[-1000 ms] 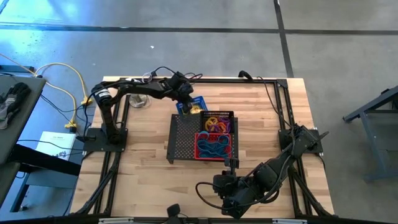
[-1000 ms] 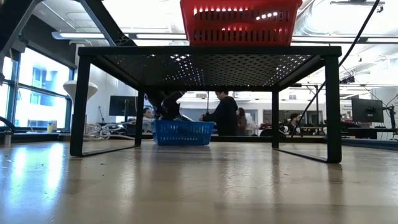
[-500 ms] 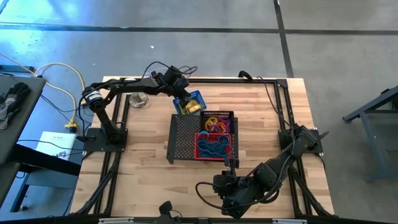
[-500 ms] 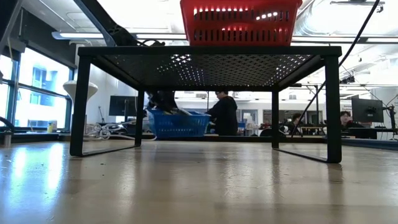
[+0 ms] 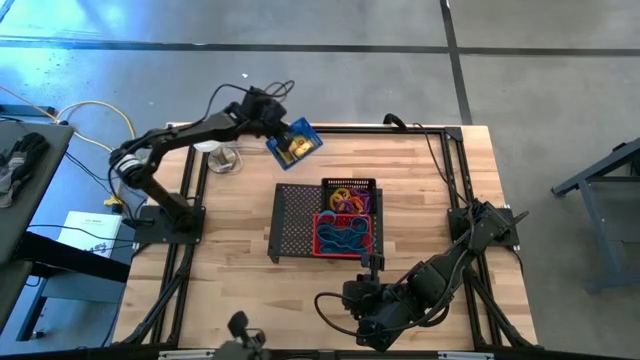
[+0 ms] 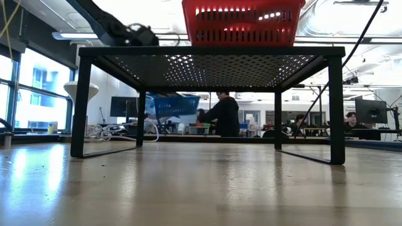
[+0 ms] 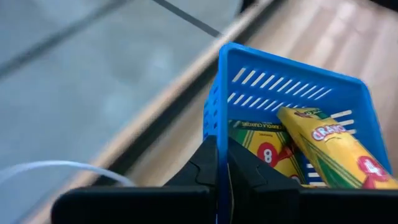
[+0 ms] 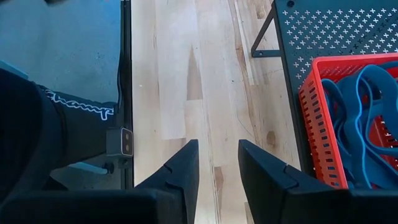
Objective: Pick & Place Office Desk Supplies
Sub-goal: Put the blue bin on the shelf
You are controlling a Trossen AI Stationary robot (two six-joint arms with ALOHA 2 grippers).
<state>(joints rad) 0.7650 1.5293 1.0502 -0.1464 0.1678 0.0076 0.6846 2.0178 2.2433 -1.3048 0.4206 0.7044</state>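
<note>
A small blue basket (image 5: 295, 143) with yellow crayon boxes (image 7: 323, 146) in it hangs above the table's far left part, with my left gripper (image 5: 273, 130) shut on it. The low view shows the basket (image 6: 176, 104) clear of the tabletop. My right gripper (image 8: 217, 144) stands open over bare wood near the front edge, beside the red basket (image 8: 348, 118) of blue rubber bands. That red basket (image 5: 345, 236) and a black basket (image 5: 350, 197) of purple and orange rings sit on the black mesh stand (image 5: 298, 222). My left gripper pinches the blue basket's side wall (image 7: 217, 124) by its top rim, close to a corner. One finger (image 7: 202, 165) is outside the basket and the other (image 7: 245, 171) inside. The basket is lifted clear of the table and hangs slightly tilted beyond the fingers.
A white round-topped clear object (image 5: 222, 156) stands at the far left, close under the left arm. The black frame rail (image 5: 400, 130) runs along the table's far edge. Bare wood (image 5: 240, 270) lies left of the stand. People sit in the room (image 6: 226, 116) beyond the table.
My left gripper has risen and swung toward the table's far left corner, staying shut on the blue basket. The basket, which stood on the table behind the mesh stand, tipped up and is now lifted clear.
</note>
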